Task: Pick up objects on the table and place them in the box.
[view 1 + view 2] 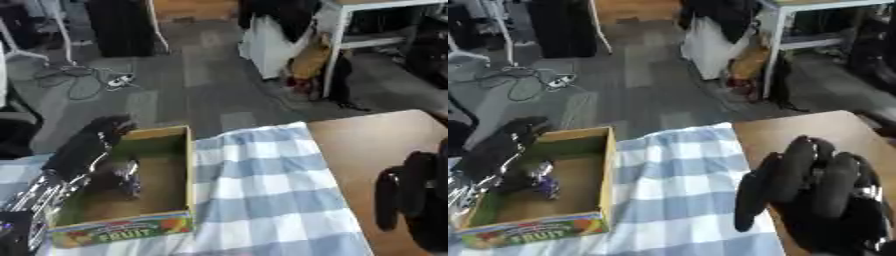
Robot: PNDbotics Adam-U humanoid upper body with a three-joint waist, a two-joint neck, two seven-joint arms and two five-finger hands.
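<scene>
A checked cloth (262,185) covers the table (385,140) left of bare wood. The box (188,170) sits at its left edge, holding a dark, shiny object (129,175) (blurred). The left hand (92,142) reaches into the box, its fingers' state unclear. The right hand (815,190) is held above the table at the lower right of the view, fingers half curled, empty.

"FRUIT" on box (122,233) front

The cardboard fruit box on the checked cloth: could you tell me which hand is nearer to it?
Left. The left hand reaches over the cardboard fruit box at its left wall; the right hand hangs over the bare wooden table, well right of the box.
</scene>
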